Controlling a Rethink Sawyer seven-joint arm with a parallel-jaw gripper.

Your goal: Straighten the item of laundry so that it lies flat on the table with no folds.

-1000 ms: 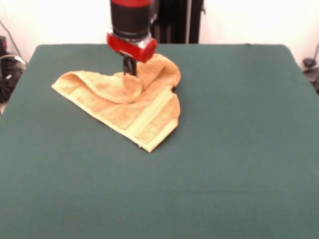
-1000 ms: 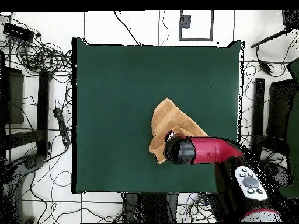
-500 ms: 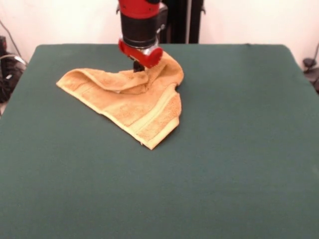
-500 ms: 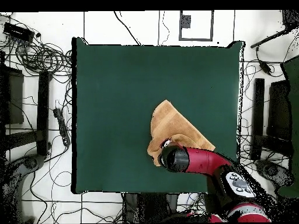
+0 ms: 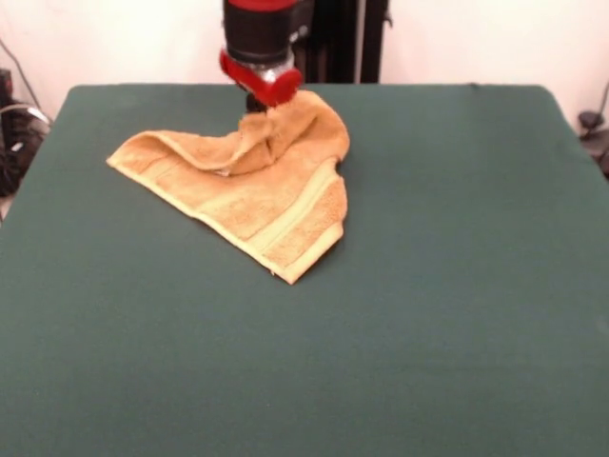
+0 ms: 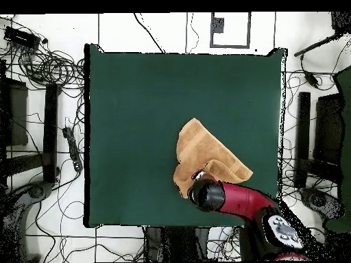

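Front view: we look across the table [image 5: 457, 314] from its near edge, slightly downward, quite close; the top fills most of the picture.
Overhead view: we look straight down from high above; the whole table [image 6: 137, 103] shows, with floor and cables [image 6: 41, 61] around it.
Shared part: both views show the green table top, the towel [image 5: 257, 190] [image 6: 202, 147] and the arm [image 5: 259, 43] [image 6: 236, 198].
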